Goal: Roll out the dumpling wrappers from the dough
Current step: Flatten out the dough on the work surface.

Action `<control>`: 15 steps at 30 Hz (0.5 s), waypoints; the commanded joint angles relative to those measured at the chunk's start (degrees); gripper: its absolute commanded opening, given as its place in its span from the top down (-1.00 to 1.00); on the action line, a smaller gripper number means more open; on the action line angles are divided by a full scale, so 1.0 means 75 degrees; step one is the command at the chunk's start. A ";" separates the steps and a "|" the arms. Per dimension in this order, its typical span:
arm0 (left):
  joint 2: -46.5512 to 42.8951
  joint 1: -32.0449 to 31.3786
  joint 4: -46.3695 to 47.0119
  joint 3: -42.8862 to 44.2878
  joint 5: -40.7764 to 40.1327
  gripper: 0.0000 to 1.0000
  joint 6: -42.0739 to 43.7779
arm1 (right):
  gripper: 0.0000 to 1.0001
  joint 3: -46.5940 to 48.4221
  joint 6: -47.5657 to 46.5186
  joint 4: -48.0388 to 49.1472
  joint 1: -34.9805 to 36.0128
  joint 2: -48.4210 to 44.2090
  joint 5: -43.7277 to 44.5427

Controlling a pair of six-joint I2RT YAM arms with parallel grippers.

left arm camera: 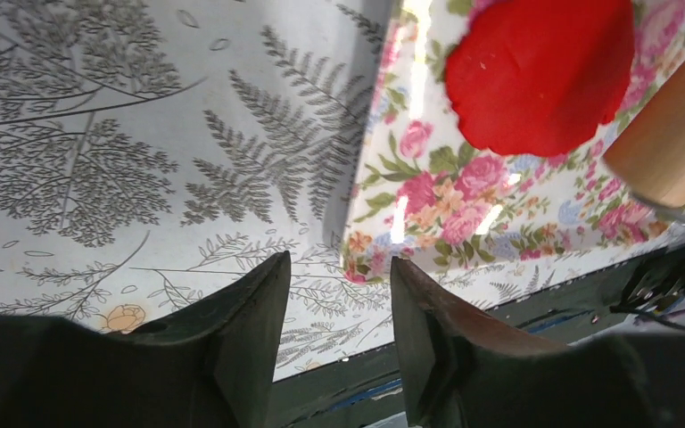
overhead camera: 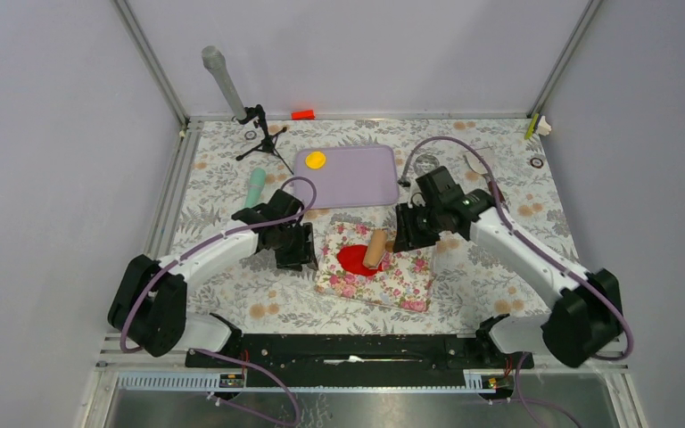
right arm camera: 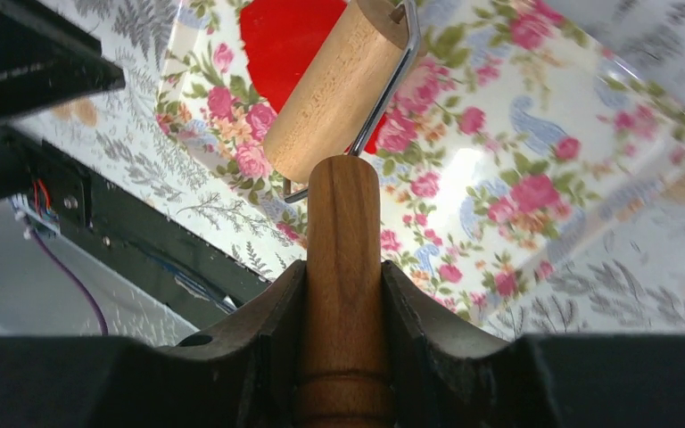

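Clamping the turned wooden handle (right arm camera: 343, 357) between both fingers, the right gripper (right arm camera: 343, 276) holds the roller barrel (right arm camera: 339, 89) over the right edge of the dough (right arm camera: 281, 40), a flat red sheet on the left half of the floral board (right arm camera: 517, 178). The left gripper (left arm camera: 339, 266) stands spread and empty just beside the board's near-left corner. Soft and light, the dough will likely dent, stick or tear, so it is best not lifted by a thin edge. Only the overhead view shows the yellow wrapper (overhead camera: 316, 160) at the lilac tray's (overhead camera: 366, 183) far-left corner; the left wrist view best shows the sheet's uneven rim.
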 commanded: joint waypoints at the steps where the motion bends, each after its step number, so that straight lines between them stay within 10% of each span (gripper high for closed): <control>1: -0.0165 0.0268 0.0598 -0.0377 0.0342 0.02 -0.0460 | 1.00 0.0755 -0.1350 0.0632 -0.0005 0.1037 -0.1568; 15: 0.0328 0.0257 0.1543 -0.0810 0.1009 0.08 -0.0651 | 1.00 0.2062 -0.2165 -0.0689 0.0038 0.2967 -0.1538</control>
